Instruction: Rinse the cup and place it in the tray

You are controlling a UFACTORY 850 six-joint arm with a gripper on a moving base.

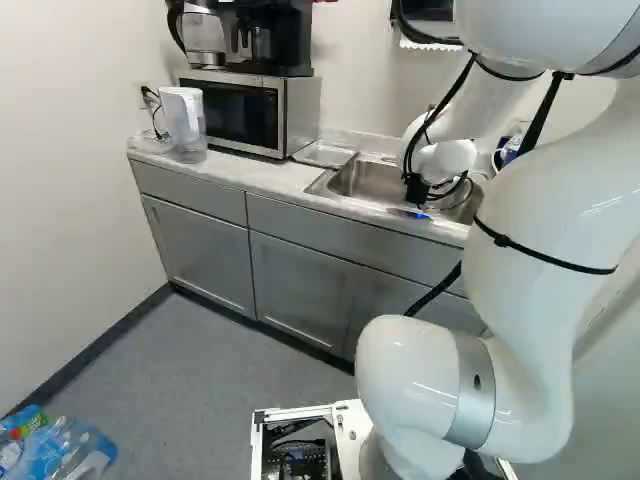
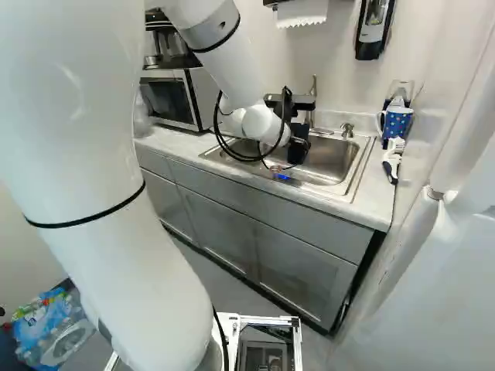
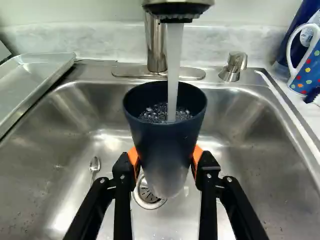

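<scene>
Right base view: the white arm [image 2: 232,69] extends forward and down, its wrist angled over the sink [image 2: 340,166]. The fingers [image 2: 298,145] are at the far end of the arm, over the sink; their tips cannot be distinguished there.

Wrist view: the fingers stand partly open, closed onto the cup [image 3: 162,145] from two sides. The orange pads [image 3: 198,154] bear on its wall. The cup is held above the sink, over the drain [image 3: 149,194] and under the faucet [image 3: 156,45].

The cup is dark blue, tapers towards its base and stands upright with its mouth up. A stream of water [image 3: 174,55] falls into it. Bubbling water shows inside. The lower wall has a pale sheen.

The wrist view alone shows the water stream, the drain and a spoon [image 3: 94,164] in the sink. The left base view shows the metal tray [image 1: 322,154] at the sink's edge, on the side towards the microwave [image 1: 245,112]. The right base view alone shows the soap dispenser [image 2: 373,27] on the wall above the sink.
</scene>
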